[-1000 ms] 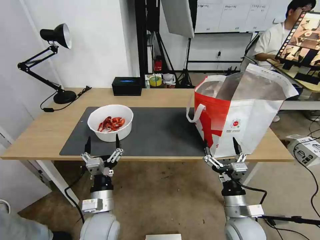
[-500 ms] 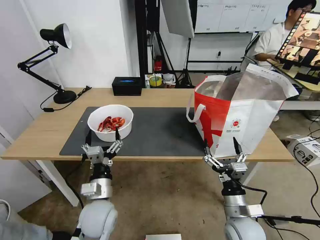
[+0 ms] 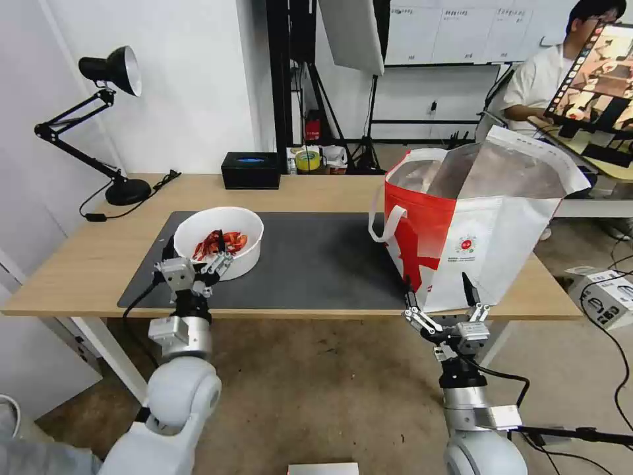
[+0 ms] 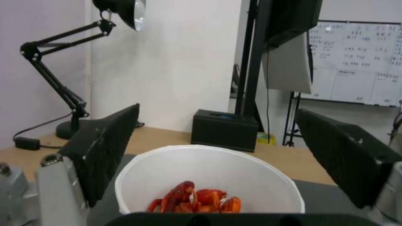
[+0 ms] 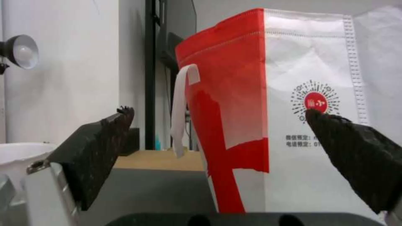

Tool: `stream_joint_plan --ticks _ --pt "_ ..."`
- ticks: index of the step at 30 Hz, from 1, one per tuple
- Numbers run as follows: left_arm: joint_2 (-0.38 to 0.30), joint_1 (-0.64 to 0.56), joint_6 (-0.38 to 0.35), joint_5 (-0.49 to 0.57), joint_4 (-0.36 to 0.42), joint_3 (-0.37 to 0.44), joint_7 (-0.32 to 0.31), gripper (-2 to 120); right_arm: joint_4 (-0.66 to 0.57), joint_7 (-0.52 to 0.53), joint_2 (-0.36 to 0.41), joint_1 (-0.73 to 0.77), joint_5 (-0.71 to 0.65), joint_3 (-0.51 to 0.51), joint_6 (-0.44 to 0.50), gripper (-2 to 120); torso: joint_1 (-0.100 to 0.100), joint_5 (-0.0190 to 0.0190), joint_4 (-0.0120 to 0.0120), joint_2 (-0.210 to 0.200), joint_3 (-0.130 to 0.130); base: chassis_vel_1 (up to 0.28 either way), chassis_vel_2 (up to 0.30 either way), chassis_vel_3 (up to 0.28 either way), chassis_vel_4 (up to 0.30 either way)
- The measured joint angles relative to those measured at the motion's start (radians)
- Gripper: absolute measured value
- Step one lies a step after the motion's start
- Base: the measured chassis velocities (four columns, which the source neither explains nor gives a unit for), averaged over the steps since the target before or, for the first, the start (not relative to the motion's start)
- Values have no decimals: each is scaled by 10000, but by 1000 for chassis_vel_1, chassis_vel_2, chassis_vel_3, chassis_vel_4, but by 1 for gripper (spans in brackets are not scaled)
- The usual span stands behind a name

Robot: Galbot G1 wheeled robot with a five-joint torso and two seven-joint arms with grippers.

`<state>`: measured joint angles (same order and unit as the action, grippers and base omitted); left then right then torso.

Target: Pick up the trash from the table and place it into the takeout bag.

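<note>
The bowl (image 3: 218,242) of red shells sat on the mat's left, the left gripper (image 3: 196,249) spread wide around its near rim, while the right gripper (image 3: 440,291) hung released before the bag (image 3: 475,224).

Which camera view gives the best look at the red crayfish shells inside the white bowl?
The left wrist view: the crayfish shells lie close, low in the white bowl, between the open left pincer fingers. The head view shows the shells from above, but smaller. The right wrist view catches just a bit of the bowl's side, no shells.
</note>
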<state>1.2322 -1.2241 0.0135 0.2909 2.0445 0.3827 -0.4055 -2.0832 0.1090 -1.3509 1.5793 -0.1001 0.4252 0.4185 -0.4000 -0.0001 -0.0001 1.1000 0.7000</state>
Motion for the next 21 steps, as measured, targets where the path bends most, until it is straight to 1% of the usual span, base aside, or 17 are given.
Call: stream_joint_plan --ticks 1,2,4,6,7,11,13,14,15,17,18,21 --pt "-144 123 -172 149 -52 60 -16 100 53 0 19 -69 2 -55 -8 100 0 0 0 0 0 0 0 0 0" --pt "-144 123 -172 149 -52 60 -16 100 53 0 19 -69 2 -55 -8 100 0 0 0 0 0 0 0 0 0" --pt "-324 196 -572 405 -63 239 -72 100 158 0 83 -260 3 -222 -47 100 0 1 1 -1 0 0 0 0 0" --pt "-355 201 -681 463 -60 283 -103 100 177 1 98 -304 3 -268 -74 100 0 1 1 0 0 0 0 0 0" --pt "-413 218 -954 587 -59 407 -180 100 223 13 150 -434 -9 -415 -191 100 0 0 1 0 0 0 0 0 0" --pt "-443 263 -1135 673 -61 485 -226 100 271 21 189 -529 -28 -529 -238 100 0 1 3 0 0 0 0 0 0" --pt "-505 438 -1566 917 -63 537 -316 100 315 29 228 -570 -45 -591 -251 100 0 0 2 0 0 0 0 0 0" --pt "-505 438 -1566 917 -63 537 -316 100 315 29 228 -570 -45 -591 -251 100 0 0 2 0 0 0 0 0 0" --pt "-540 517 -1726 1013 -63 539 -362 100 332 31 241 -576 -51 -597 -252 100 0 1 0 0 0 0 0 0 0" --pt "-734 763 -2236 1387 -72 501 -494 100 353 37 261 -574 -58 -608 -252 100 0 1 1 0 0 0 0 0 0" --pt "-734 763 -2236 1387 -72 501 -494 100 353 37 261 -574 -58 -608 -252 100 0 1 1 0 0 0 0 0 0" --pt "-976 1034 -2796 1833 -185 400 -710 100 371 39 255 -555 -47 -693 -251 100 0 0 0 0 0 0 0 0 0"
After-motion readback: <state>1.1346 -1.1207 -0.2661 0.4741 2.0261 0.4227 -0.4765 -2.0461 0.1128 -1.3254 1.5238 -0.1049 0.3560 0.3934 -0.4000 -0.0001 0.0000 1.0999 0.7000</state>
